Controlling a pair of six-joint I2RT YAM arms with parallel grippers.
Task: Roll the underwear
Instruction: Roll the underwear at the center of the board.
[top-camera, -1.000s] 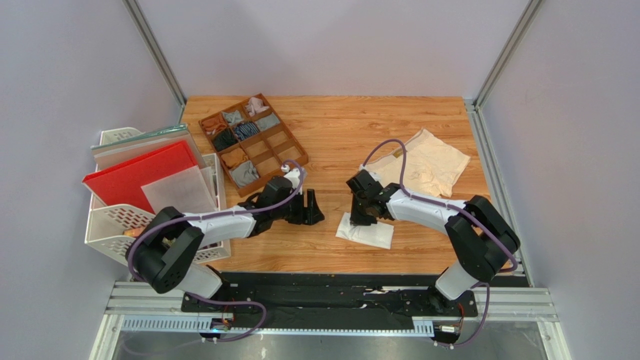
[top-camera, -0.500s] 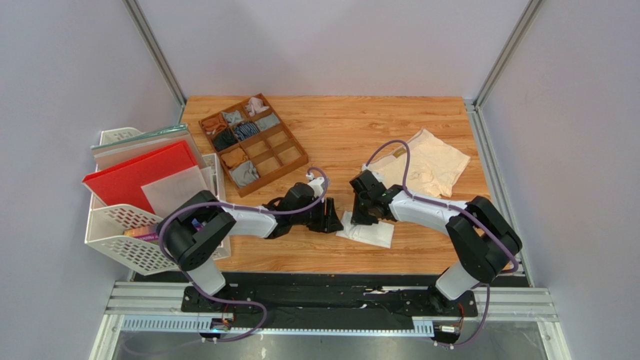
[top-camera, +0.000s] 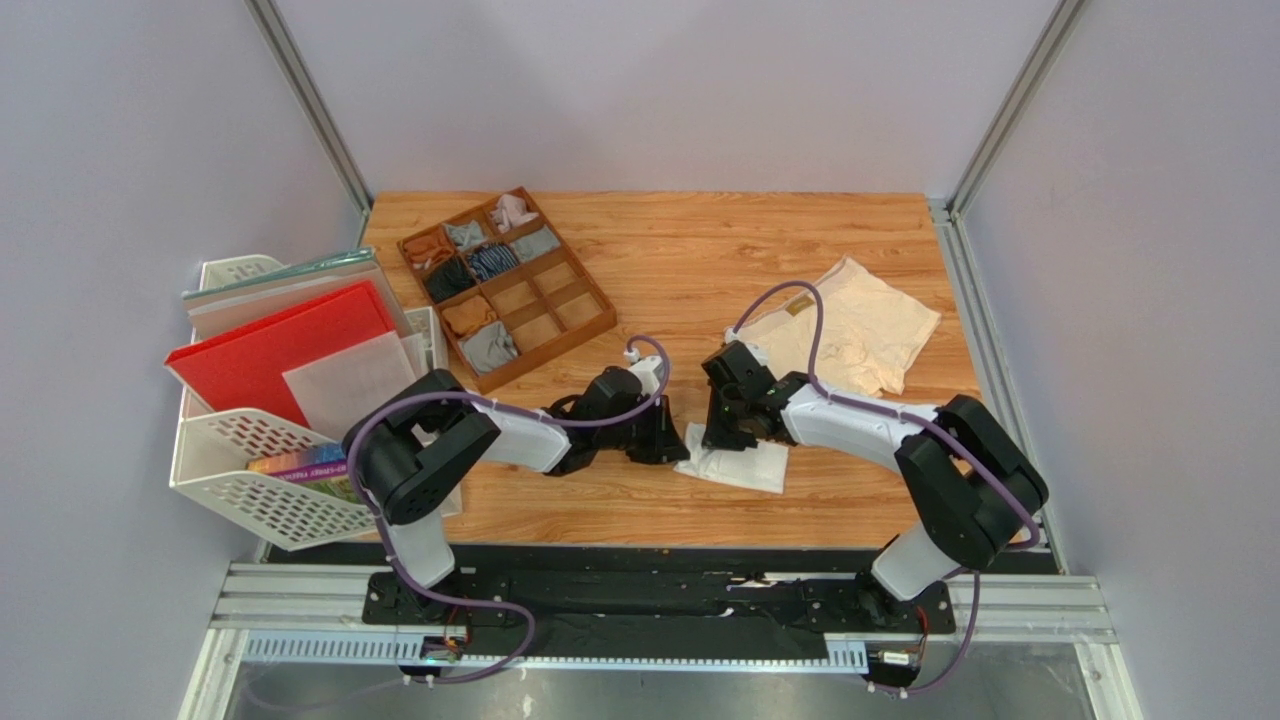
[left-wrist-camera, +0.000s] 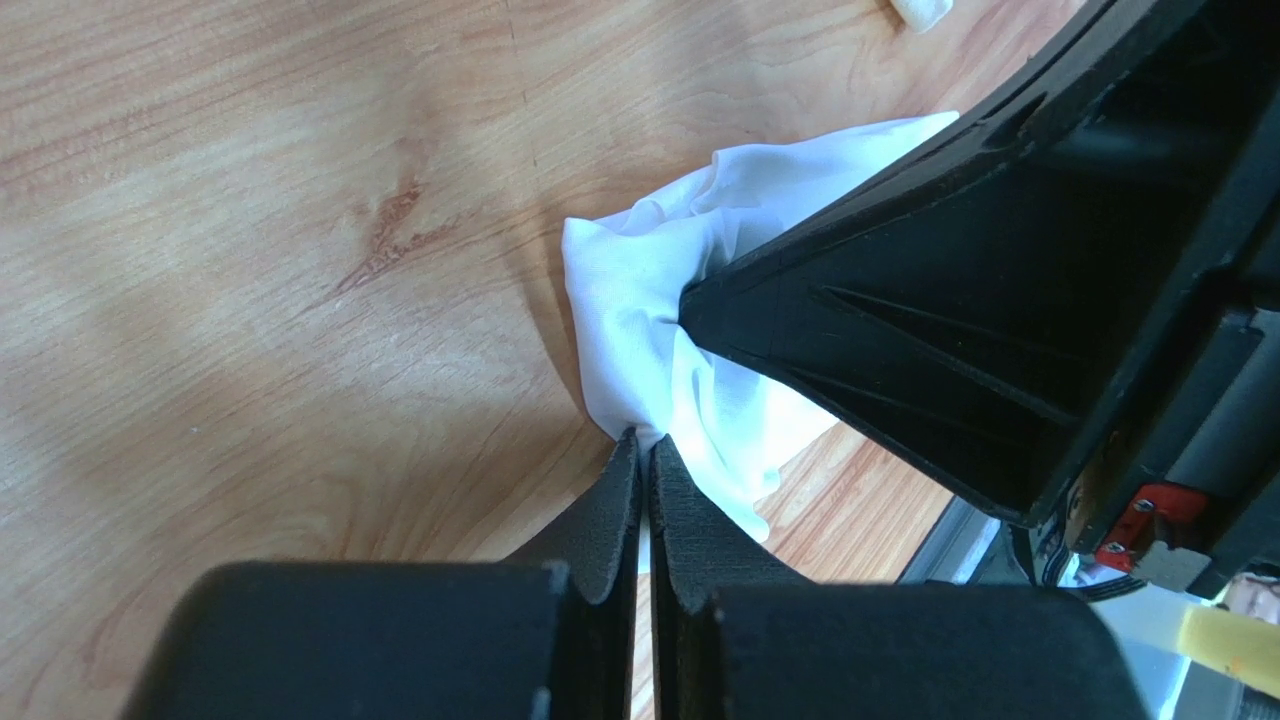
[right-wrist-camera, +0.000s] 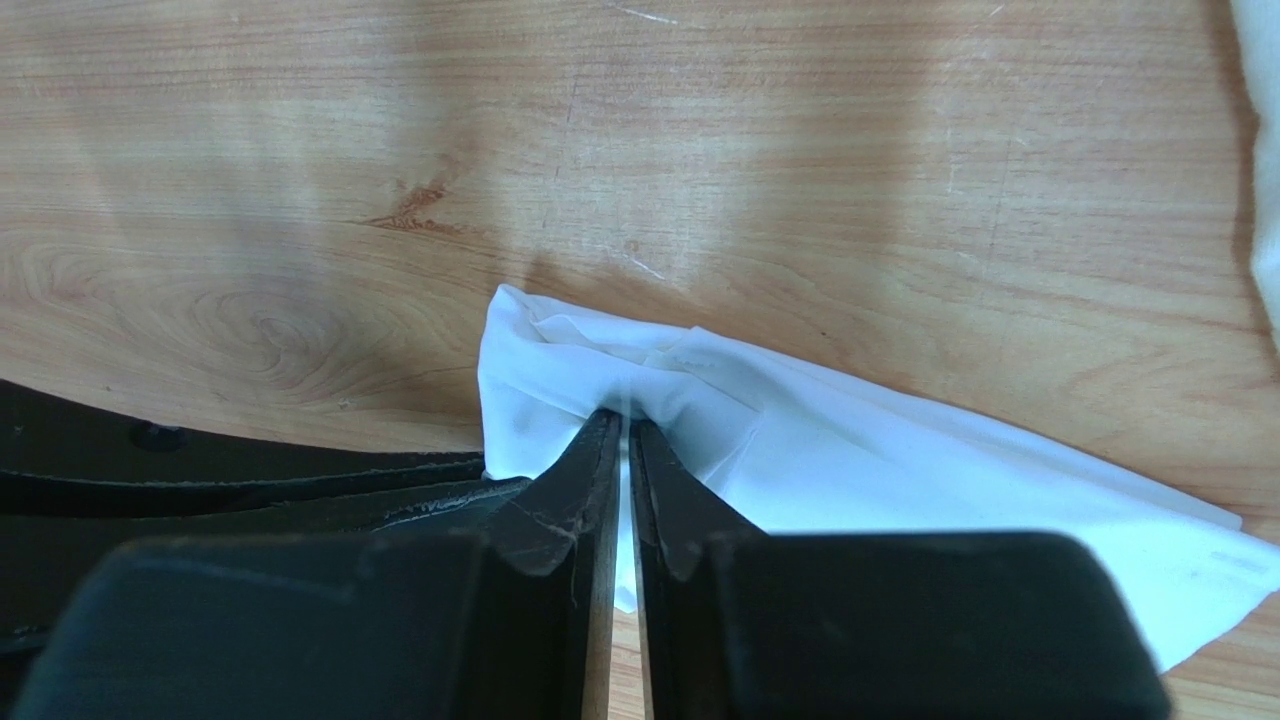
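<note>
The white underwear (top-camera: 736, 465) lies folded flat on the wooden table, near the front. My left gripper (top-camera: 678, 444) meets its left edge; in the left wrist view its jaws (left-wrist-camera: 646, 444) are shut on a pinch of the white cloth (left-wrist-camera: 646, 323). My right gripper (top-camera: 729, 437) stands over the same end, and the right wrist view shows it (right-wrist-camera: 625, 422) shut on a raised fold of the white underwear (right-wrist-camera: 917, 465). The two grippers are almost touching. The cream-beige underwear (top-camera: 849, 338) lies spread out at the back right.
A brown divided tray (top-camera: 576, 318) with small rolled garments sits at the back left. A white basket (top-camera: 248, 488) holding a red folder (top-camera: 278, 353) stands off the table's left edge. Metal frame posts rise at the back corners.
My left arm has swung right to the white underwear's edge, and its gripper has gone from open to shut on the cloth. The right gripper has kept its hold in place.
</note>
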